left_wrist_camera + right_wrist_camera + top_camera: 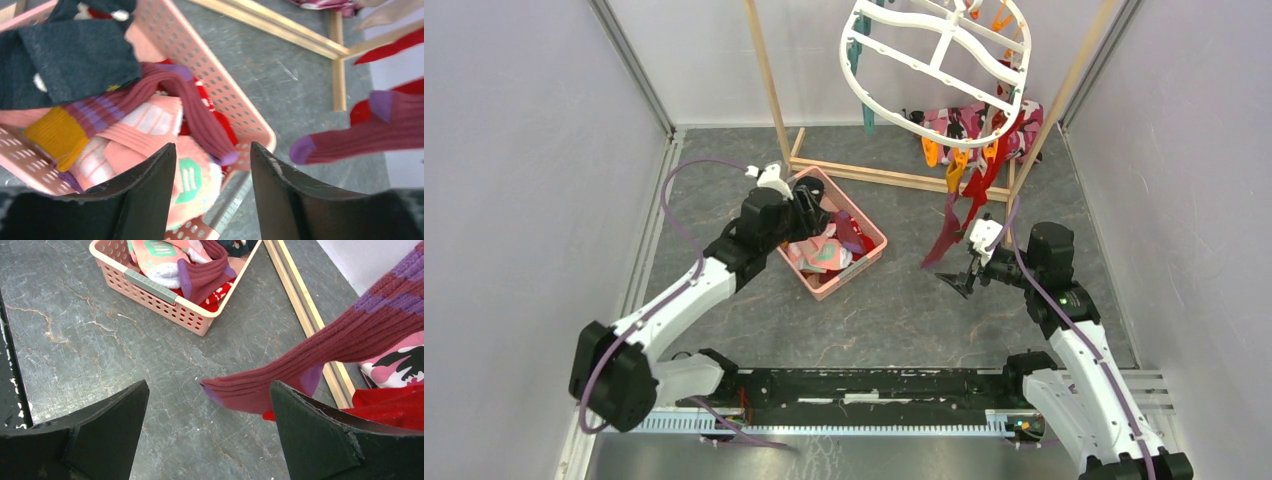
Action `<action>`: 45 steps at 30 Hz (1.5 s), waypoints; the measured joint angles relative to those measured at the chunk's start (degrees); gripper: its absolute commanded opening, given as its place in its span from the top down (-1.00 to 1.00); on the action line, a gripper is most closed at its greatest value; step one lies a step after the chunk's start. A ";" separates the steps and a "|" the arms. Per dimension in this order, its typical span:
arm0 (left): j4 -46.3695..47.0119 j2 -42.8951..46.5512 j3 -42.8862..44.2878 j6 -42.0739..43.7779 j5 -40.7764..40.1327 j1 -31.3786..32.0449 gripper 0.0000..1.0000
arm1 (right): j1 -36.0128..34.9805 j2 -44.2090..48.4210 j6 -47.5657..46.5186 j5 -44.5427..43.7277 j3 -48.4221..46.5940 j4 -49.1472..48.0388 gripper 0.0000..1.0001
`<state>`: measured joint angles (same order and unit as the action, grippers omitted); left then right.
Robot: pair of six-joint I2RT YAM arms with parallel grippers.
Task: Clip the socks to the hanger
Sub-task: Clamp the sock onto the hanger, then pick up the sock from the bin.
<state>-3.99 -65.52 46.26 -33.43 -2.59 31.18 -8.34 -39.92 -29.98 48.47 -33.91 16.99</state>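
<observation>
While the left claw (212,150) hangs over the pink basket (250,117), its fingers stand apart with nothing between them. The piled socks (150,125) lie right beneath the fingertips. The right claw (209,387) is spread wide and empty too. A maroon sock (310,355) with a purple toe dangles just ahead of it, toe level with the gap between its fingers; contact not visible. Red socks (390,405) hang just to its right. The hanger (939,45) is up and beyond the right claw. The wooden rack (894,178) base runs beyond the left claw, behind the basket.
</observation>
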 measured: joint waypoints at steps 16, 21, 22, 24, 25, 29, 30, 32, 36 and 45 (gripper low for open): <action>-18.84 -14.03 13.60 -23.02 -12.22 -5.11 0.51 | 1.77 -2.23 -0.35 0.87 0.00 0.33 -0.96; -23.26 -15.65 13.57 -30.67 -14.32 -5.25 0.40 | 1.86 -3.69 -0.33 1.07 0.00 0.52 -0.96; -23.63 -16.04 13.57 -31.52 -14.69 -5.25 0.38 | 1.92 -3.82 -0.35 1.07 0.00 0.66 -0.96; -23.85 -17.31 13.60 -32.81 -15.39 -5.25 0.34 | 2.03 -4.07 -0.35 1.07 0.00 0.81 -0.96; -23.89 -17.97 13.64 -33.11 -15.41 -5.25 0.31 | 2.08 -4.11 -0.35 1.09 0.00 0.90 -0.96; -24.39 -20.74 13.86 -34.14 -15.52 -5.42 0.26 | 2.10 -4.13 -0.35 1.09 0.00 1.01 -0.96; -24.46 -21.14 13.86 -34.32 -15.61 -5.46 0.26 | 2.14 -4.13 -0.35 1.09 0.00 1.01 -0.96; -24.63 -21.90 13.88 -35.10 -16.00 -5.60 0.25 | 2.25 -4.13 -0.35 1.11 0.00 1.14 -0.96; -24.65 -23.47 14.29 -35.76 -16.98 -6.12 0.24 | 2.45 -4.13 -0.35 1.31 0.00 1.14 -0.96; -24.17 -26.27 15.02 -35.80 -18.32 -7.54 0.23 | 2.49 -4.13 -0.39 1.88 0.00 1.42 -0.96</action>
<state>-28.16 -91.79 61.28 -69.23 -20.91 23.64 -5.85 -44.05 -30.37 50.35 -33.91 18.41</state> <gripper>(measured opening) 0.383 0.982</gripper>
